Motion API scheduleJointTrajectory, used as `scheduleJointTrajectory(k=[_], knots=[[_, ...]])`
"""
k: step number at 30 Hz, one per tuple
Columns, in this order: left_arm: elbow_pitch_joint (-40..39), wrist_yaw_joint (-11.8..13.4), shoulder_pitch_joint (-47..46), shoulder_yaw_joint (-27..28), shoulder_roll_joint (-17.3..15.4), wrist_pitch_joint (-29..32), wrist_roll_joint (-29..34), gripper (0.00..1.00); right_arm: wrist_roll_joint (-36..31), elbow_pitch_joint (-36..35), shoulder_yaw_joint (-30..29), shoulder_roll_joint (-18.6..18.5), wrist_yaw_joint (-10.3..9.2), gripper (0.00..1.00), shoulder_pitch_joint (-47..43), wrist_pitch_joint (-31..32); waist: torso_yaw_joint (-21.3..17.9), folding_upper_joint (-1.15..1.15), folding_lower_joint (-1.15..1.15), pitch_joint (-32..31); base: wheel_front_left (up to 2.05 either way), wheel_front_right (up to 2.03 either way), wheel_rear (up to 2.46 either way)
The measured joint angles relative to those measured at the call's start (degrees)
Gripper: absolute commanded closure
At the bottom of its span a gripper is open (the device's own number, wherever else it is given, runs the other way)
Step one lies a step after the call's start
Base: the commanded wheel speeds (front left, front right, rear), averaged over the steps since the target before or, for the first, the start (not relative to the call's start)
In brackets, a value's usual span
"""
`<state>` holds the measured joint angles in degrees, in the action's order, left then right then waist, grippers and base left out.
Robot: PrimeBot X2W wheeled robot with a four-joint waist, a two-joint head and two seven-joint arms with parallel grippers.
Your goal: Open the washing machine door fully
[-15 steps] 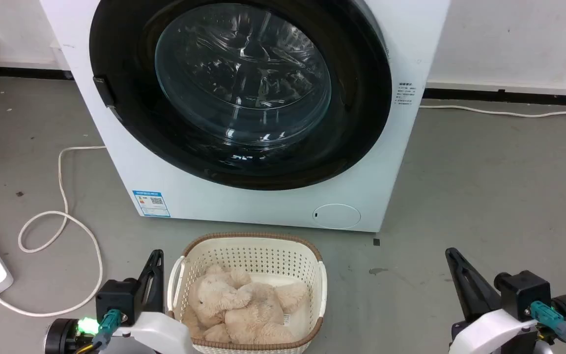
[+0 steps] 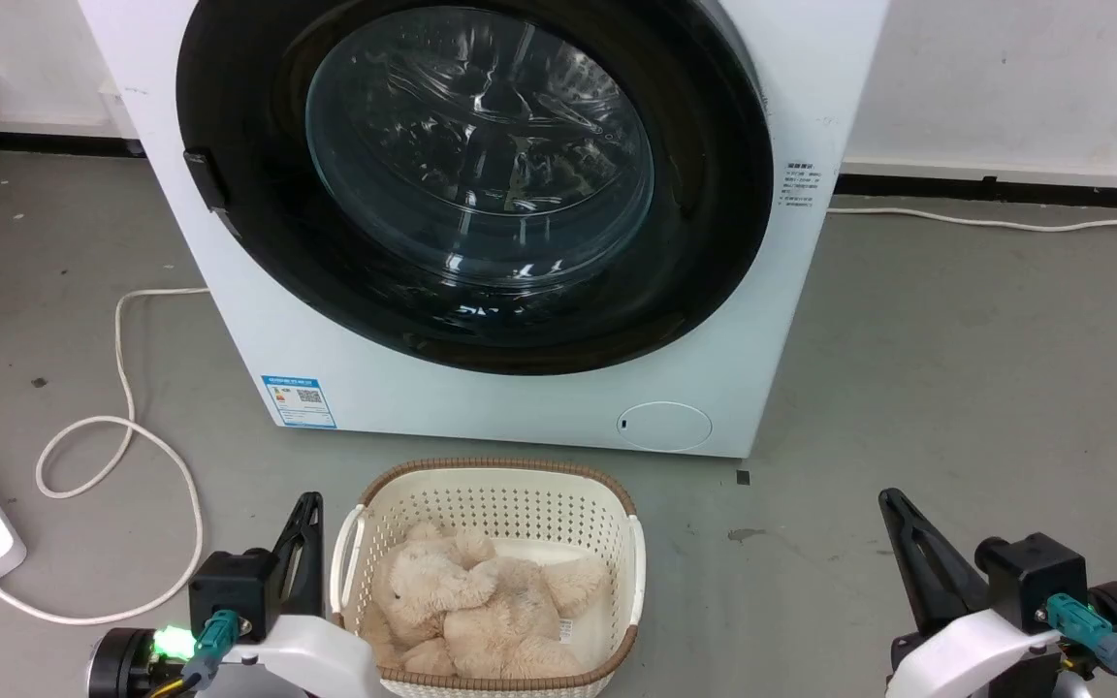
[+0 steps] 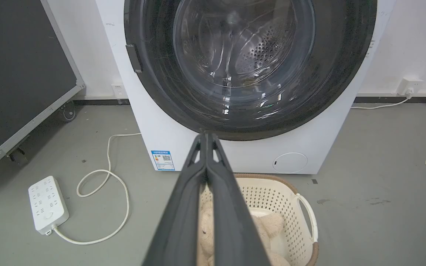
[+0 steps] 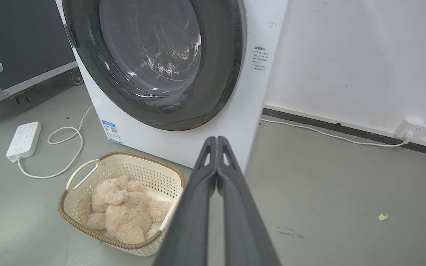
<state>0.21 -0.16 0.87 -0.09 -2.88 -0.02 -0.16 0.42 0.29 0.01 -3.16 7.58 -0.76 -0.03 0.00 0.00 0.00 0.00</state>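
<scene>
Zero progress showing: washing machine door is sitting closed against the front of the washing machine, so the whole swing is left to do. Left hand and right hand are hanging low, well apart from it, each clenched on nothing. Door is looking glossy black, its clear glass bowl bulging at centre, with a small dark handle on its left edge.

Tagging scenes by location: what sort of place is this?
Probably a lab or test room, not a home: washing machine on bare grey floor, wheeled flight case beside it, loose power strip.
</scene>
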Motion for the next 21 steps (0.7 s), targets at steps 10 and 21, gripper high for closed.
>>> scheduleJointTrajectory(k=[10, 21], knots=[[0.0, 0.0, 0.0, 0.0, 0.0, 0.0, 0.0, 1.00, 0.0, 0.0, 0.0, 0.0, 0.00, 1.00, 0.0, 0.0, 0.0, 0.00, 0.00, 0.0, 0.00, 0.00, 0.00], [0.0, 0.0, 0.0, 0.0, 0.0, 0.0, 0.0, 1.00, 0.0, 0.0, 0.0, 0.0, 0.00, 1.00, 0.0, 0.0, 0.0, 0.00, 0.00, 0.0, 0.00, 0.00, 0.00]])
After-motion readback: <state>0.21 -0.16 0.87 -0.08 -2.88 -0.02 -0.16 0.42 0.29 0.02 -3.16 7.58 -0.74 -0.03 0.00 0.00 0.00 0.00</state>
